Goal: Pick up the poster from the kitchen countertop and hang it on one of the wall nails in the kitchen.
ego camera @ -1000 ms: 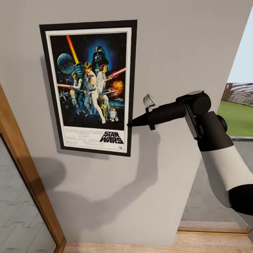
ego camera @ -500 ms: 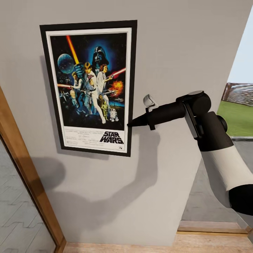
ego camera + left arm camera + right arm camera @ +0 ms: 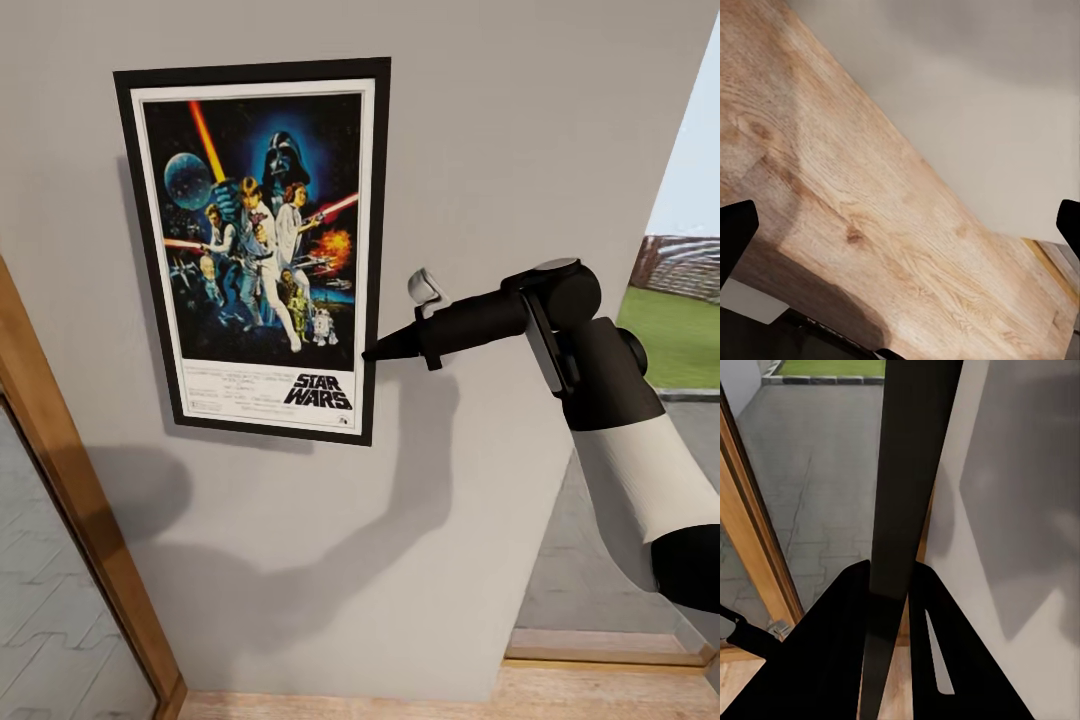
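The poster (image 3: 255, 240), a framed Star Wars print with a white border, stands upright and flat against the grey wall (image 3: 500, 120). My right gripper (image 3: 372, 352) is shut on its right edge, low on the frame. In the right wrist view the black frame edge (image 3: 911, 472) runs between the two fingers of the right gripper (image 3: 891, 574). My left gripper (image 3: 900, 225) is open, with its dark fingertips (image 3: 735, 232) far apart over a wooden floor. The wall nails are hidden and the kitchen countertop is out of view.
A wooden door frame (image 3: 70, 500) slants up the left side, with grey paving beyond it. Wooden flooring (image 3: 500, 695) runs along the wall's foot. To the right of the wall's edge an opening shows grass (image 3: 680, 330) outdoors.
The poster and right gripper hold the same position. The view has shifted very slightly, so the door frame sits a little differently at the left.
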### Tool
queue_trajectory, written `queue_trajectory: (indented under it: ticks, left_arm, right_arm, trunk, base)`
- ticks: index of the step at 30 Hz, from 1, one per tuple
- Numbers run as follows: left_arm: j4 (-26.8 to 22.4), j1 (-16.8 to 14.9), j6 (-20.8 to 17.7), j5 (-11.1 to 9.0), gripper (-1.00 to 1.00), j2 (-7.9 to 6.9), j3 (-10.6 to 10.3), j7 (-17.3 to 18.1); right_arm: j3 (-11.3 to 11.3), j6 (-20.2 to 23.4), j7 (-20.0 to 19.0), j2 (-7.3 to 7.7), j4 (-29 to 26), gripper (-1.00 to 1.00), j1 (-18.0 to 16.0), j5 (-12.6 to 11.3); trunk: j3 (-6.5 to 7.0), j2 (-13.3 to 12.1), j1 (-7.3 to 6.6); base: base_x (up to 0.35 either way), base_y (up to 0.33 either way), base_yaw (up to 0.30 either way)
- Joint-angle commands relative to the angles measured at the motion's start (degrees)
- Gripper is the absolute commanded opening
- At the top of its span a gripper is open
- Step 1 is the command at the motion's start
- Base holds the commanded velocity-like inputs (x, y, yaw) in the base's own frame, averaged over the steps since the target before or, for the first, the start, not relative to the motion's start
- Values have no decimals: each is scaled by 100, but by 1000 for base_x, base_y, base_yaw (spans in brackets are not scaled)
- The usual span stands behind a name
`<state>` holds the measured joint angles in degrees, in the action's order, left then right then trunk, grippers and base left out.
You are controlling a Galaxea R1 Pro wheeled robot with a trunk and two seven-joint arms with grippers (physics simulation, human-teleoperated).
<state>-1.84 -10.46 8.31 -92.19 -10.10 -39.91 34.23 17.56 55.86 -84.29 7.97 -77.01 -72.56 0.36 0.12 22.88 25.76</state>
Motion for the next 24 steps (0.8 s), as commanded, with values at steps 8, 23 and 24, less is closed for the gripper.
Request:
queue_trajectory:
  ticks: [8,23,24]
  left_arm:
    - [-1,0,30,-27,100,-1,-44,5]
    - [-1,0,30,-27,100,-1,-44,5]
    - [-1,0,30,-27,100,-1,-45,5]
  right_arm:
    - [2,83,-35,3,0,-100,-4,-1]
    - [2,83,-35,3,-1,-100,-4,-1]
    - [2,85,-35,3,-2,-100,-4,-1]
  trunk:
    - [-3,4,2]
    - [-3,4,2]
    - [-3,4,2]
  base:
    - [0,0,0]
    - [0,-10,0]
    - [0,-92,0]
